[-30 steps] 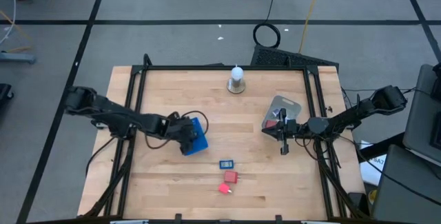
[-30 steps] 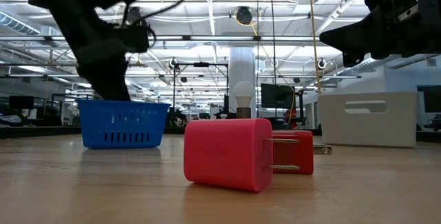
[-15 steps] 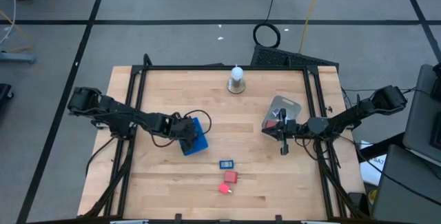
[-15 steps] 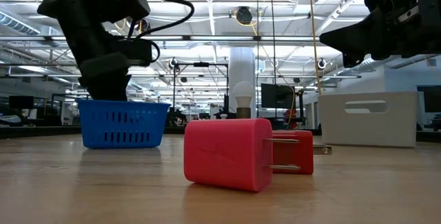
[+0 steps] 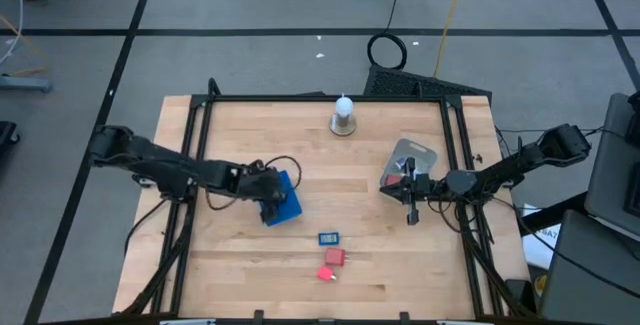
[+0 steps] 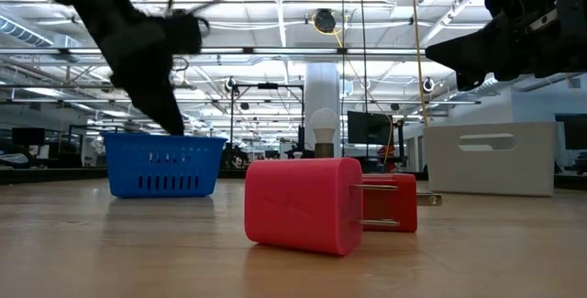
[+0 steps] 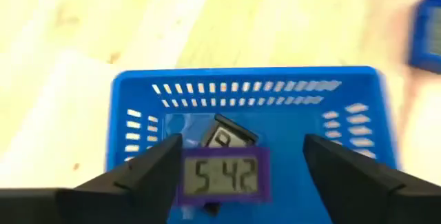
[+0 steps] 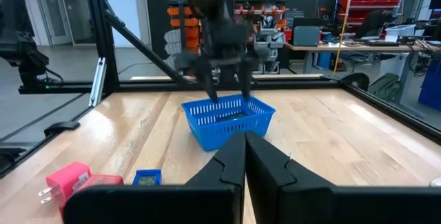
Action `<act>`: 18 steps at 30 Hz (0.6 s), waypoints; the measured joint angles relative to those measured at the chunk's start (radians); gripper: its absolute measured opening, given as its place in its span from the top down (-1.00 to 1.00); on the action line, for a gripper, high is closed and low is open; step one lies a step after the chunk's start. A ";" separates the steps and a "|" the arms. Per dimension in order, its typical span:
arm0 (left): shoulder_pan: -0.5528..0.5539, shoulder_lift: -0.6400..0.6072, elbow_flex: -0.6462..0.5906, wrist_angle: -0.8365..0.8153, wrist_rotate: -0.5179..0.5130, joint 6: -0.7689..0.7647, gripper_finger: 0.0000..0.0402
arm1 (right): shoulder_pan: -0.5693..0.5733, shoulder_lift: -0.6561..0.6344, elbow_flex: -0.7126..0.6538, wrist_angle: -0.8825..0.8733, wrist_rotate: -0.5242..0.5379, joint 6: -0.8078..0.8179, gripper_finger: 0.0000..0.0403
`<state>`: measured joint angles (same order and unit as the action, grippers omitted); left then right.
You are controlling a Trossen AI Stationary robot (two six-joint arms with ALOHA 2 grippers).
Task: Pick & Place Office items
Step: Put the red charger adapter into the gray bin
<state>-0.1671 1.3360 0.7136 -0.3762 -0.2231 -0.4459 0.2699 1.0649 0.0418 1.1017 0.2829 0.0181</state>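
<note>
The left arm reaches across the desk (image 5: pixel 390 255) with its left pincer (image 7: pixel 238 176) spread wide directly over the blue basket (image 5: pixel 283 199), while the right arm waits near the grey container (image 5: pixel 412 155), its right pincer (image 8: pixel 244 156) pressed together. In the basket, between the left fingers, lies a purple digital clock (image 7: pixel 224 176) reading 5 42, partly covering a dark piece I cannot identify. On the desk well clear of both pincers are a small blue piece (image 5: pixel 328 237) and two red plug adapters (image 5: pixel 334 256), (image 5: pixel 325 274).
</note>
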 joint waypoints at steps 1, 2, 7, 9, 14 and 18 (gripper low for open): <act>-0.012 -0.034 -0.001 -0.005 -0.013 0.014 -0.41 | 0.000 0.001 0.000 0.000 0.000 0.002 1.00; -0.027 -0.068 -0.002 0.009 -0.032 0.030 -0.35 | 0.000 0.001 0.000 -0.005 0.000 0.003 1.00; -0.156 -0.257 -0.001 0.067 -0.222 0.070 0.09 | 0.000 0.002 0.000 -0.015 0.000 0.004 1.00; -0.217 -0.321 0.000 0.072 -0.262 0.091 0.35 | 0.000 0.002 0.000 -0.014 0.000 0.010 1.00; -0.355 -0.446 -0.014 0.066 -0.320 0.103 0.94 | 0.000 0.002 0.000 -0.015 0.000 0.023 1.00; -0.432 -0.542 -0.054 0.019 -0.500 0.098 0.92 | 0.000 0.002 0.000 -0.015 0.000 0.023 1.00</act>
<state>-0.5990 0.7943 0.6594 -0.3571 -0.7232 -0.3484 0.2703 1.0664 0.0418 1.0870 0.2825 0.0410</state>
